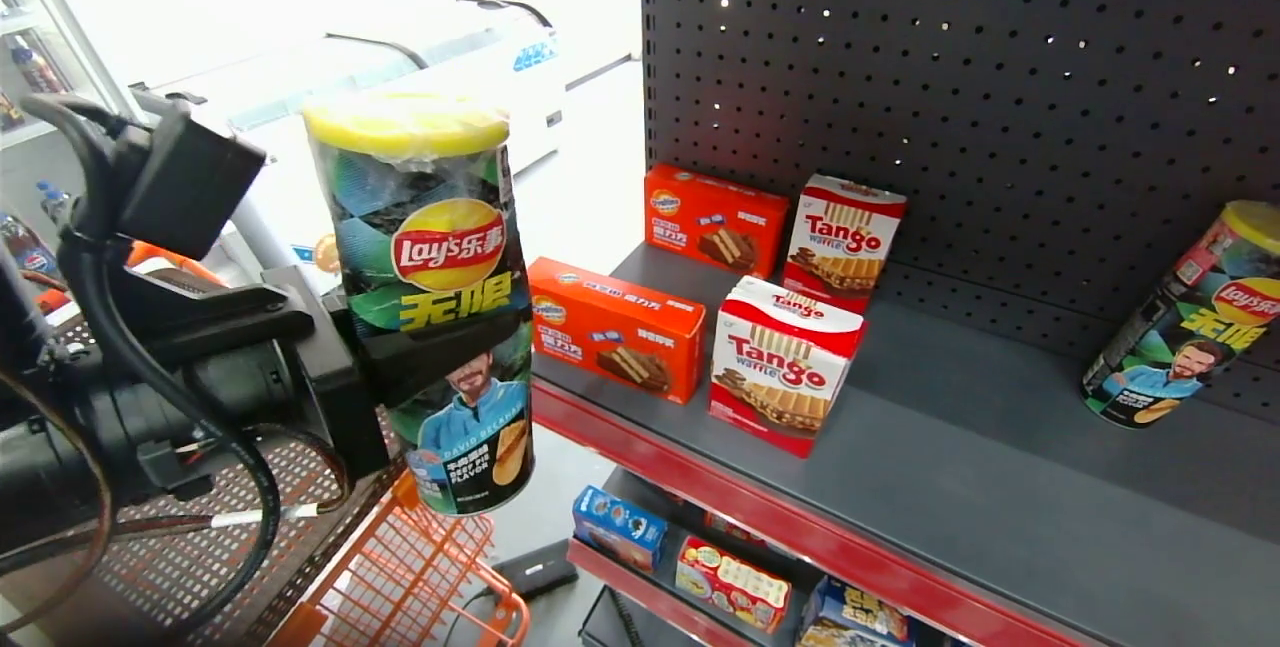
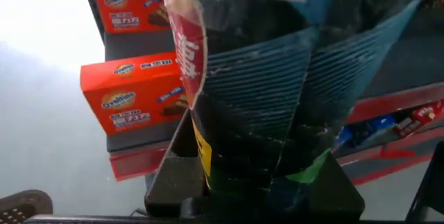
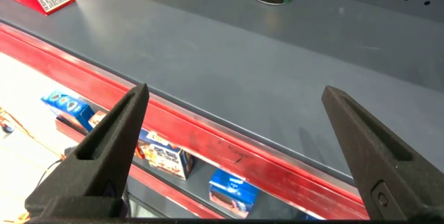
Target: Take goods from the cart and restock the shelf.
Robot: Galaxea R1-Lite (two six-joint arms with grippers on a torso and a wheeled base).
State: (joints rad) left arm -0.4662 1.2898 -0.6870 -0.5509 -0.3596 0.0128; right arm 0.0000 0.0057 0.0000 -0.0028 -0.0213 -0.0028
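A shop: pegboard shelf (image 1: 960, 467) stocked with snack boxes (image 1: 612, 340).

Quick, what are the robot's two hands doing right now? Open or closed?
Left end effector: closed, holding the chips can.
Right end effector: open, holding nothing.

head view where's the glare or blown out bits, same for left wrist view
Head view: the room behind the chip can is washed out white, light pricks through holes in the pegboard. Left wrist view: white glare beside the orange box.
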